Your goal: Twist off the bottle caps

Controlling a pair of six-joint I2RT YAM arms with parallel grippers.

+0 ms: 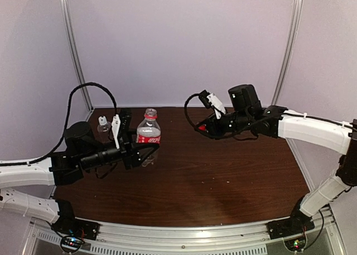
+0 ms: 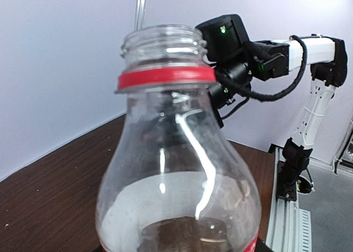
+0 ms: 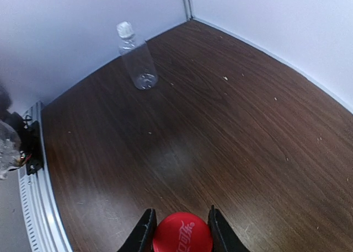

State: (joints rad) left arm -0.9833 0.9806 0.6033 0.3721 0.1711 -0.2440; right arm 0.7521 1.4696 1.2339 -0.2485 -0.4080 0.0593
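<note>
The shorter clear bottle with the red label band is held in the air above the left part of the table. My left gripper is shut on its lower body. In the left wrist view this bottle fills the frame; its threaded neck is open, with only a red ring below it. My right gripper hangs above the table's middle, shut on the red cap, which sits between its two fingers. The taller plain bottle stands upright with its white cap on; it also shows behind the left arm.
Dark wooden table with white walls on three sides. A metal rail runs along the near edge. The right arm shows beyond the held bottle in the left wrist view.
</note>
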